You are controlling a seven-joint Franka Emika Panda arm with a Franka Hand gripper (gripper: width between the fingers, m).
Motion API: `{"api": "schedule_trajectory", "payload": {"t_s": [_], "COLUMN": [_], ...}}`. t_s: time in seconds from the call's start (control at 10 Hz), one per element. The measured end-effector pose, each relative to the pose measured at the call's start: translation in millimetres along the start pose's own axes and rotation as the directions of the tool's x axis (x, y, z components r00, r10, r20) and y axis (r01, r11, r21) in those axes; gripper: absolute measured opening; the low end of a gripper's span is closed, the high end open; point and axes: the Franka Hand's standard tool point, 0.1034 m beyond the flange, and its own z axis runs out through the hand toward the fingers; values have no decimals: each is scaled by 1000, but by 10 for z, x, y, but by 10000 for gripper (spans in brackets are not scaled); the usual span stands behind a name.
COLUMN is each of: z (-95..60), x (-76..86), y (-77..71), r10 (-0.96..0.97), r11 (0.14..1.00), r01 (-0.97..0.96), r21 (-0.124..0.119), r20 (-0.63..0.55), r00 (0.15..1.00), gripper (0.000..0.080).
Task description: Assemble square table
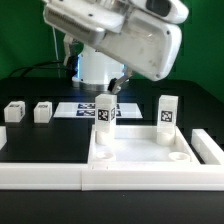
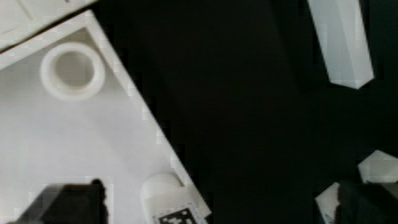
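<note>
White moulded plastic all through, so I judge the square slab [image 1: 150,150] and its legs to be light, stiff and rather slick: likely to skate on the black bench [image 1: 45,150] or twist in a pinch unless taken squarely. Reading the exterior view as a dial, the slab lies at about four o'clock, tucked into the corner of the white border rail [image 1: 40,177]; the wrist view shows a round corner socket [image 2: 71,70] open. A tagged leg [image 1: 104,115] stands upright on the slab near the dial's centre and a second leg [image 1: 166,115] at three o'clock; whether either is seated I cannot tell. At nine o'clock an outer loose leg [image 1: 14,112] and an inner loose leg [image 1: 42,111] rest on the bench, apart from each other. I would grip a leg across its flat sides, high up, leaving its foot free, and the slab by an edge. The arm [image 1: 130,35] leans in from twelve o'clock, wrist tipped down, with the jaws just above the tagged leg. They are spread open: the wrist view shows their dark tips well apart.
</note>
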Motion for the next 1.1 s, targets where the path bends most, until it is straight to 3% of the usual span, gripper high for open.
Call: {"api": "schedule_trajectory", "payload": {"t_s": [0.4, 0.5, 0.7, 0.9, 1.0, 1.1], "z": [-1, 31, 168, 399, 498, 563], "x": [8, 17, 92, 227, 306, 332], "y": [9, -35, -433, -795, -940, -1025], "r10": [303, 376, 596, 723, 823, 865], "r11": [953, 926, 802, 690, 568, 501], "r01": [-303, -377, -597, -721, -818, -859], "r21": [0, -12, 8, 62, 92, 106], "r20": [-1, -32, -71, -97, -89, -83], "r00": [953, 926, 800, 684, 561, 494], "gripper": [649, 649, 649, 649, 649, 649]}}
